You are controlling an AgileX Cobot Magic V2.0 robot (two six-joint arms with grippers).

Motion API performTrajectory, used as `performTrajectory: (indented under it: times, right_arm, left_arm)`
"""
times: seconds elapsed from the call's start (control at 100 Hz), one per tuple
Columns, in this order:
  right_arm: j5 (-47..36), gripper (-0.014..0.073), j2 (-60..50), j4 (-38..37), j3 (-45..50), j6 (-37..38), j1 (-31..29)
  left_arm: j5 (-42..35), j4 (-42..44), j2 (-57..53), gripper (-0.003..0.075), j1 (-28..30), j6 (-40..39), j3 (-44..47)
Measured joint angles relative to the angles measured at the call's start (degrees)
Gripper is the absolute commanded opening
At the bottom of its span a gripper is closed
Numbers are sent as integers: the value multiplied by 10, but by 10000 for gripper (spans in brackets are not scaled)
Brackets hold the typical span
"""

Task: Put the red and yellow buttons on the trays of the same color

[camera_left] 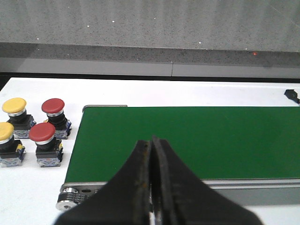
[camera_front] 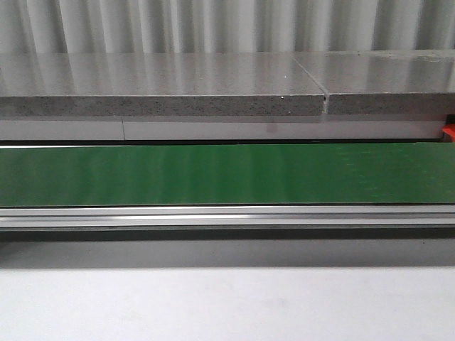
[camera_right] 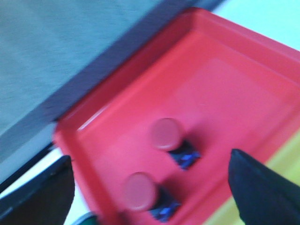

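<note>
In the left wrist view two red buttons (camera_left: 52, 107) (camera_left: 42, 133) and two yellow buttons (camera_left: 14, 105) (camera_left: 3, 131) stand on the white table beside the end of the green belt (camera_left: 187, 140). My left gripper (camera_left: 151, 145) is shut and empty, hanging over the belt's near edge. The right wrist view, blurred, shows a red tray (camera_right: 225, 84) holding two red buttons (camera_right: 165, 133) (camera_right: 139, 191). My right gripper (camera_right: 150, 187) is open above that tray, with nothing between its fingers. A strip of yellow tray (camera_right: 276, 187) shows beside the red one.
The front view shows only the green conveyor belt (camera_front: 227, 174) with its aluminium rail (camera_front: 227, 215), a grey stone ledge (camera_front: 163, 85) behind it and the white table (camera_front: 227, 305) in front. A small orange-red object (camera_front: 448, 133) peeks in at the right edge.
</note>
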Motion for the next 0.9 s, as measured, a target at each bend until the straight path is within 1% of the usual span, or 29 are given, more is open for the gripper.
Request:
performTrajectory:
  times: [0.14,0.33,0.43,0.52,0.61,0.69,0.75,0.9]
  right_arm:
    - [0,654,-39,0,0,-22,70]
    - [-3,654,-98,-1,0,-77,180]
    - [-2,654,-131,-9,0,-102,227]
    - [16,652,-161,-25,0,-111,261]
    - [43,629,-194,-42,9,-116,280]
    - [54,605,-229,-51,32,-118,286]
    - [57,590,-261,-56,58,-118,286]
    - [65,590,-342,-61,131,-118,286]
  left_arm:
    - [0,0,0,-21,0,0,0]
    - [0,0,0,-21,0,0,0]
    - [0,0,0,-21,0,0,0]
    - [0,0,0,-21,0,0,0]
    - [0,0,0,-21,0,0,0]
    - [0,0,0,-21,0,0,0]
    - [0,0,0,-21,0,0,0]
    - [0,0,0,-21,0,0,0]
